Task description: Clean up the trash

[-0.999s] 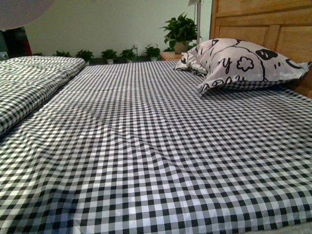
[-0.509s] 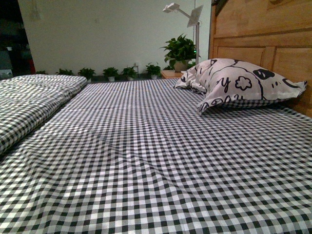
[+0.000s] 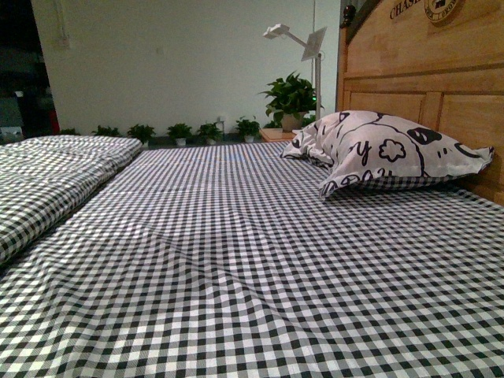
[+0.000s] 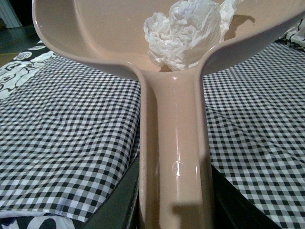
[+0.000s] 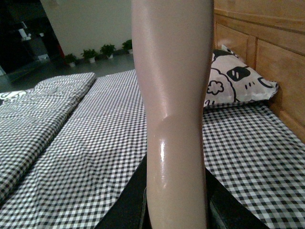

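Note:
In the left wrist view the trash (image 4: 183, 31), a crumpled wad of white paper, lies inside the pan of the pink dustpan (image 4: 95, 33), close to where the handle joins. My left gripper (image 4: 175, 210) is shut on the dustpan's handle, dark fingers (image 4: 121, 202) on either side. In the right wrist view my right gripper (image 5: 175, 210) is shut on the pink brush handle (image 5: 174, 95), which rises straight up through the picture; the bristles are out of view. Neither arm shows in the front view.
A black-and-white checked bed sheet (image 3: 236, 260) fills the front view. A white pillow with black drawings (image 3: 378, 153) rests against the wooden headboard (image 3: 425, 71). A folded checked quilt (image 3: 47, 173) lies at the left. Potted plants (image 3: 291, 94) and a white lamp (image 3: 303, 39) stand behind.
The front view has tilted upward: the pillow and quilt sit lower in the picture and more of the headboard and lamp shows. Nothing on the bed has moved.

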Robot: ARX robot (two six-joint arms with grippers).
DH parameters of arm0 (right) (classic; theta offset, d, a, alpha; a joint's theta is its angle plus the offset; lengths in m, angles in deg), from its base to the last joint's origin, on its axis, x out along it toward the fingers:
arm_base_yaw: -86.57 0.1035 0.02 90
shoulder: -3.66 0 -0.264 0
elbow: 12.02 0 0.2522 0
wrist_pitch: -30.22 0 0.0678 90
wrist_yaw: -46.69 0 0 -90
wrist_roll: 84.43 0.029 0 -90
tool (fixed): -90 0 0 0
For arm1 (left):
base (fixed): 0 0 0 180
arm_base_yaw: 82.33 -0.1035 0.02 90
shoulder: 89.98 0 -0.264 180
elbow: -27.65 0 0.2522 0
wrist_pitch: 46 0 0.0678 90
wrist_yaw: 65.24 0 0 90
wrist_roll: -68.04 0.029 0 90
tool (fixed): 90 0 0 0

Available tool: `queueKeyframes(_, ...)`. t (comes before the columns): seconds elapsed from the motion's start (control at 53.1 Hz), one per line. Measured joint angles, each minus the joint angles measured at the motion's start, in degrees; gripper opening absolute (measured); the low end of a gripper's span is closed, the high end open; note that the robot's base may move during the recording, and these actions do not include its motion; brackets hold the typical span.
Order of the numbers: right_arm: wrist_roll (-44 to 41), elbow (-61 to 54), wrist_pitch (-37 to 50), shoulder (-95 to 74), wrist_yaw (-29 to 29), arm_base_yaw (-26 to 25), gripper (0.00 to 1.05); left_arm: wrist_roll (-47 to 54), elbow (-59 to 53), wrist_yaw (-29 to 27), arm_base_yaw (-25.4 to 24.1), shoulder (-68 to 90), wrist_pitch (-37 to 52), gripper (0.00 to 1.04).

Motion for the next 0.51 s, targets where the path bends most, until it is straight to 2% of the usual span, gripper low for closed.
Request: queueKeyframes(0.509,0.0,-0.5,0.0,0.0,0.3,0.1,0.19,-0.6,-0.2,0.1,-0.1,0.0,0.0,0.27)
